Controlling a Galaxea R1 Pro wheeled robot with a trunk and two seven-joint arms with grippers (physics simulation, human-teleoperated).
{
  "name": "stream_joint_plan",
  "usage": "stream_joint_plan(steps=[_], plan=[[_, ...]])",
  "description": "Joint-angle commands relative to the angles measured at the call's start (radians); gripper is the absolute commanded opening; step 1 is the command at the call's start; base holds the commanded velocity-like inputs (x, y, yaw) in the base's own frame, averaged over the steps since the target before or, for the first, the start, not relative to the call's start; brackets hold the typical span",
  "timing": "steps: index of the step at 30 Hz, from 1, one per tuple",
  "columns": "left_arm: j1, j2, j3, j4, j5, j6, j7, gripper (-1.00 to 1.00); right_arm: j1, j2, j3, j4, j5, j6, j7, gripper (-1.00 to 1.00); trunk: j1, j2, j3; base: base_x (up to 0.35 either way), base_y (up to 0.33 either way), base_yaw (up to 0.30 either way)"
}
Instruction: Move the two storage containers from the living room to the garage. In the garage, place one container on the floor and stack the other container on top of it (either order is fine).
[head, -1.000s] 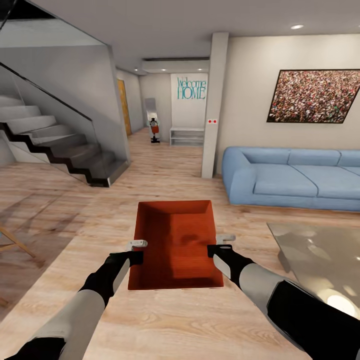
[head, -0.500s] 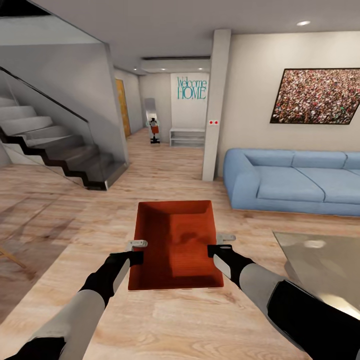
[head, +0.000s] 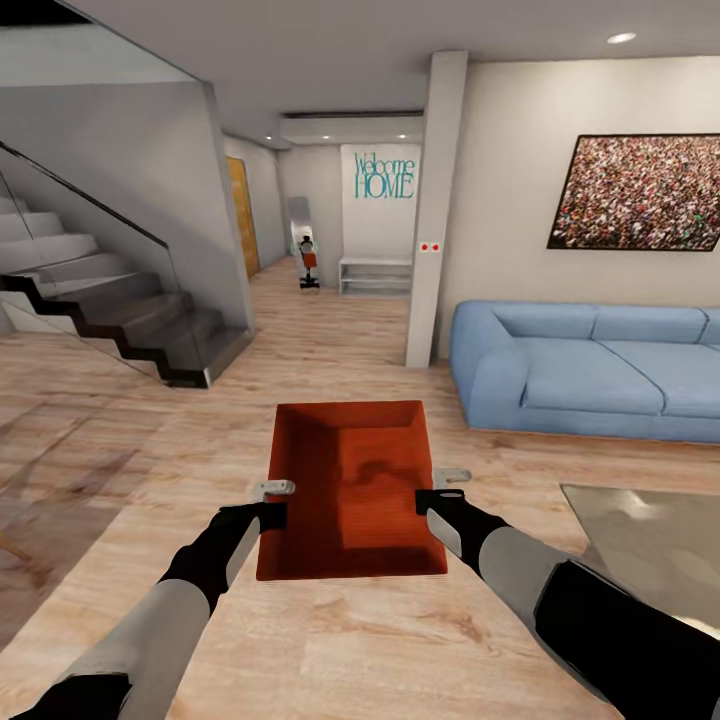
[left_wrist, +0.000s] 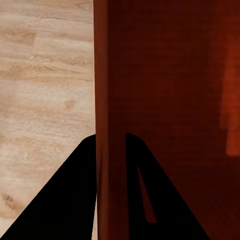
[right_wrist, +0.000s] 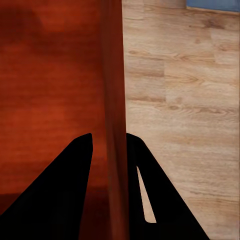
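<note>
Left gripper (head: 268, 503) pinches the left long wall of the storage container (head: 350, 485), one finger inside and one outside the wall, as the left wrist view shows with the wall (left_wrist: 110, 125) running straight between the two dark fingers (left_wrist: 75, 195). Right gripper (head: 440, 492) does the same on the opposite long wall, clamped across it in the right wrist view (right_wrist: 114, 125). Container is held level in front of the trunk, above the light wood plank floor (head: 330, 620), open top up, empty inside (only one bin in sight here). Judging by the thin walls and shallow depth, it is probably light and fairly stiff plastic, though the walls may flex a bit under a pinch. Smooth plastic could slip if the grip loosens, so holding both long walls at about mid-length, symmetric, looks like the sensible hold and keeps it from tipping. Not fragile by the look of it. Around: blue sofa (head: 590, 365) to the right, glass-topped table (head: 650, 540) at lower right, staircase (head: 110, 310) at left, white pillar (head: 435, 210) ahead, hallway with "Welcome HOME" lettering (head: 382, 176) beyond. Garage not reached yet; the carry stage is in hand.
</note>
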Motion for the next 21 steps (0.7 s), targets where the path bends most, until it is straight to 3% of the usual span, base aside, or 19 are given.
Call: stream_joint_plan(steps=[1, 15, 21], plan=[[0.0, 0.009, -0.007, 0.001, 0.022, 0.005, 0.009, -1.0, -0.001, -0.01, -0.003, -0.007, 0.007, -0.024, -0.004, -1.0, 0.001, -0.002, -0.002, 0.322, 0.0, 0.0], [0.0, 0.009, -0.006, 0.001, 0.023, 0.005, 0.009, -1.0, -0.001, -0.008, -0.001, -0.007, 0.007, -0.03, -0.008, -1.0, 0.001, -0.002, -0.002, 0.322, 0.0, 0.002], [0.0, 0.009, -0.006, 0.001, 0.023, 0.005, 0.009, -1.0, -0.001, -0.007, -0.001, -0.007, 0.007, -0.028, -0.008, -1.0, 0.001, -0.002, -0.002, 0.322, 0.0, 0.205]])
